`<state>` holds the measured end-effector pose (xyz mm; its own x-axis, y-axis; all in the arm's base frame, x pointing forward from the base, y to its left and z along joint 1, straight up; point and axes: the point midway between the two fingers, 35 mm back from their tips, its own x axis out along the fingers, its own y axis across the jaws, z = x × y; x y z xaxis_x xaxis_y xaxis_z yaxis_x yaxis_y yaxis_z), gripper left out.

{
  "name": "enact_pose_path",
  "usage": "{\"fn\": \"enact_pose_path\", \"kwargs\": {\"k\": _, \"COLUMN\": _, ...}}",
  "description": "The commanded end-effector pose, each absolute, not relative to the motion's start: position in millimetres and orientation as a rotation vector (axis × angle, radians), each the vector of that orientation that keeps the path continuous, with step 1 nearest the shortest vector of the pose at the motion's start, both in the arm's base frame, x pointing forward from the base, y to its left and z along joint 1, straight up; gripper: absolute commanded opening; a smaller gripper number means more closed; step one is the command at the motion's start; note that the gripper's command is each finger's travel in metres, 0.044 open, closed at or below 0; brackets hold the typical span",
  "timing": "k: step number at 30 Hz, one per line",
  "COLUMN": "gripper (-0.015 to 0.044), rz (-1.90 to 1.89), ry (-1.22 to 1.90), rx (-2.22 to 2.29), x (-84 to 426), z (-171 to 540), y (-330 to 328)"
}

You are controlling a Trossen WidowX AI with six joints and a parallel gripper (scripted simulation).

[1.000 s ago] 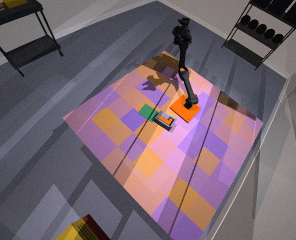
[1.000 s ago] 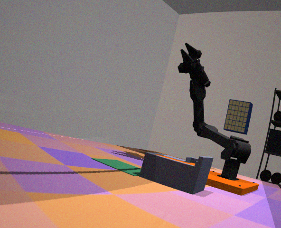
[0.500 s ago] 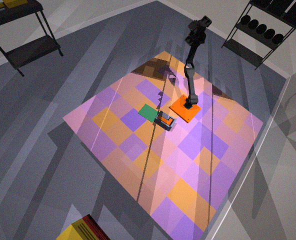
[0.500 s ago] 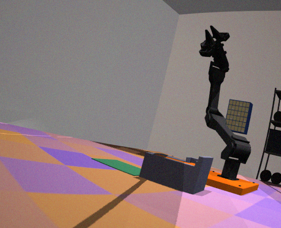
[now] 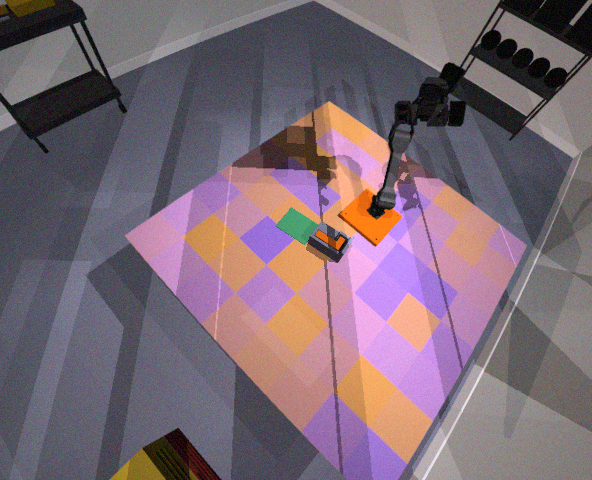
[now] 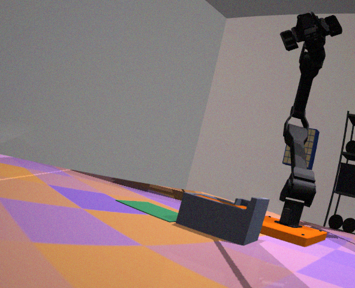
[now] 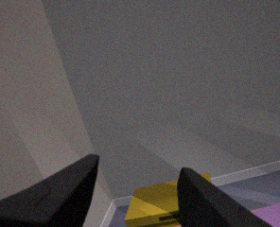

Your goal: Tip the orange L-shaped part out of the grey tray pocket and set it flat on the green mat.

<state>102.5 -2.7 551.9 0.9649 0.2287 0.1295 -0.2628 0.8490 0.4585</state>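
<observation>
The orange L-shaped part (image 5: 323, 238) (image 6: 240, 207) lies in the pocket of the grey tray (image 5: 323, 252) (image 6: 214, 219), with no end seen raised. In the exterior view the tray wall hides most of it. The green mat (image 5: 296, 224) (image 6: 149, 209) lies beside the tray with nothing on it. My gripper (image 5: 430, 112) (image 6: 310, 32) (image 7: 139, 170) is high in the air above the arm's base, well away from the tray. In the wrist view its two dark fingers stand partly apart with nothing between them. The part and tray are not in the wrist view.
The arm stands on an orange base plate (image 5: 374, 232) (image 6: 295, 237) close to the tray. The tray has raised walls, higher at the end near the base. A dark shelf rack (image 5: 526, 77) (image 6: 339, 186) and a dark table (image 5: 32, 28) stand farther off.
</observation>
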Motion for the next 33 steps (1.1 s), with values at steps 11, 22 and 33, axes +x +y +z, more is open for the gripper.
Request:
{"fn": "enact_pose_path", "kwargs": {"k": 11, "gripper": 0.0180, "rz": 0.128, "ry": 0.720, "rx": -0.091, "x": 262.2, "z": 354.0, "y": 79.0}}
{"fn": "enact_pose_path", "kwargs": {"k": 22, "gripper": 0.0180, "rz": 0.205, "ry": 1.535, "rx": -0.203, "x": 270.0, "z": 164.3, "y": 45.2}}
{"fn": "enact_pose_path", "kwargs": {"k": 33, "gripper": 0.0180, "rz": 0.205, "ry": 1.535, "rx": -0.203, "x": 273.6, "z": 114.4, "y": 45.8}}
